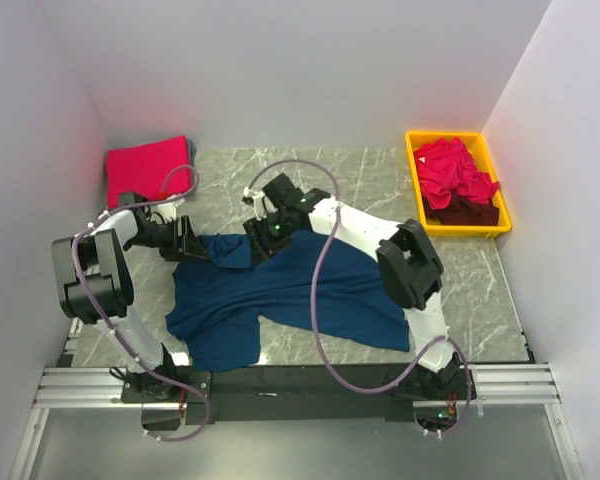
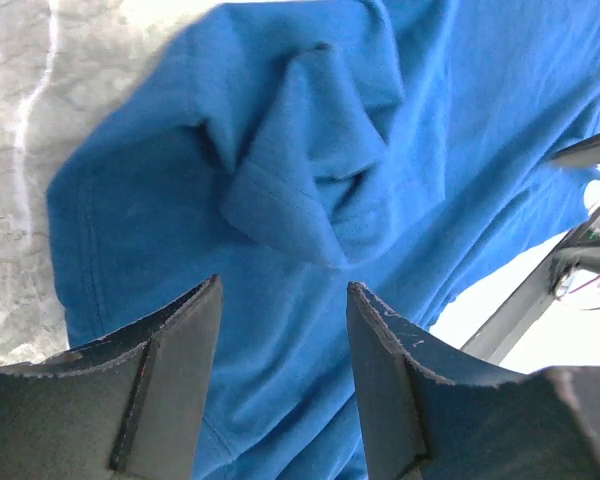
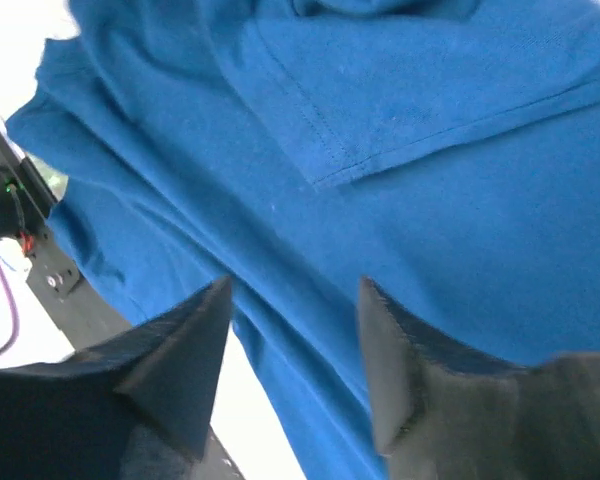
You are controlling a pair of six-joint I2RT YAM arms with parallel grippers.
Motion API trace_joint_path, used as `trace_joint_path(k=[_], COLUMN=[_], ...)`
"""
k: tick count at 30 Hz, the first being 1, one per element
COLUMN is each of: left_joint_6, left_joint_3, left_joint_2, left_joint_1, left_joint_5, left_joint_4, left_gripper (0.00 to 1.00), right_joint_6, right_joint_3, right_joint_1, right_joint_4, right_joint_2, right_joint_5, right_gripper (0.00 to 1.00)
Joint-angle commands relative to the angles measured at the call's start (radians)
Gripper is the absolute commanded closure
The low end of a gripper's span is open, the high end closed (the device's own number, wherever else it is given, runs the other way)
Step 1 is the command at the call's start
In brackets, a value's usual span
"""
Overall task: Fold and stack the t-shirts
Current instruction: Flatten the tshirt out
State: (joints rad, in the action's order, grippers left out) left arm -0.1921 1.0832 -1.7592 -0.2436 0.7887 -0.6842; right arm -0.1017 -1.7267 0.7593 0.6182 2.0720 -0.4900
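A navy blue t-shirt (image 1: 280,295) lies spread and rumpled in the middle of the marble table, its far edge under both grippers. My left gripper (image 1: 195,243) hovers at the shirt's far left corner, open, with nothing between its fingers. In the left wrist view the left gripper (image 2: 285,290) stands just over the blue cloth, near a crumpled sleeve (image 2: 310,170). My right gripper (image 1: 260,240) is open at the far middle edge. The right wrist view shows the right gripper (image 3: 295,285) empty above the blue shirt (image 3: 430,200) and its stitched hem (image 3: 330,160).
A folded red-pink shirt (image 1: 148,170) lies at the back left corner. A yellow bin (image 1: 465,231) at the back right holds crumpled red-pink shirts (image 1: 450,170) and a dark maroon one (image 1: 470,212). White walls close in three sides.
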Motion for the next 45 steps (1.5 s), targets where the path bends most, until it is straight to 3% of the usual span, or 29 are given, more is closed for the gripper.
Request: trace_joint_path(k=[1,12,17,21,22,23,24,31,32,34,35,36,38,45], left_joint_6=[0.089,0.143,0.158,0.164,0.164,0.163,0.161,0.166,0.168,0.168,0.169,0.169,0.166,0.154], left_joint_3=[-0.009,-0.057,-0.065,-0.055,-0.054,-0.052,-0.048,-0.048,-0.049,-0.051,-0.054,-0.057,-0.065,-0.075], left_joint_2=[-0.016,-0.019,-0.017,-0.008,-0.006,-0.005,-0.005,0.006,0.006,0.007,0.009,0.013,0.03,0.049], left_joint_1=[0.0,0.001,0.001,0.001,0.001,0.001,0.0,0.001,0.001,0.003,0.001,0.001,0.001,0.0], left_joint_5=[0.012,-0.02,-0.019,-0.019,-0.02,-0.019,-0.019,-0.011,-0.012,-0.013,-0.014,-0.014,-0.019,-0.02], left_joint_4=[0.067,0.147,0.166,0.164,0.163,0.16,0.158,0.16,0.164,0.164,0.164,0.164,0.164,0.149], left_gripper=[0.42,0.34,0.35,0.36,0.36,0.37,0.37,0.37,0.37,0.37,0.36,0.36,0.36,0.36], right_joint_6=[-0.145,-0.274,-0.3,-0.311,-0.309,-0.309,-0.308,-0.316,-0.316,-0.363,-0.383,-0.42,-0.438,-0.478], right_joint_3=[-0.037,-0.109,-0.166,-0.163,-0.148,-0.131,-0.087,0.063,0.052,0.059,0.07,0.081,0.075,-0.023], right_joint_1=[0.012,0.023,0.009,-0.018,-0.024,-0.034,-0.052,-0.133,-0.132,-0.12,-0.114,-0.107,-0.078,-0.043], right_joint_4=[-0.064,-0.127,-0.133,-0.144,-0.144,-0.147,-0.159,-0.207,-0.19,-0.221,-0.259,-0.274,-0.281,-0.244], right_joint_2=[0.046,0.194,0.272,0.277,0.27,0.243,0.222,0.069,0.086,0.095,0.094,0.097,0.112,0.198], right_joint_5=[-0.036,-0.148,-0.191,-0.206,-0.211,-0.217,-0.219,-0.255,-0.26,-0.274,-0.274,-0.274,-0.268,-0.213], right_gripper=[0.38,0.36,0.43,0.68,0.87,0.96,1.0,1.0,0.96,0.75,0.61,0.38,0.29,0.27])
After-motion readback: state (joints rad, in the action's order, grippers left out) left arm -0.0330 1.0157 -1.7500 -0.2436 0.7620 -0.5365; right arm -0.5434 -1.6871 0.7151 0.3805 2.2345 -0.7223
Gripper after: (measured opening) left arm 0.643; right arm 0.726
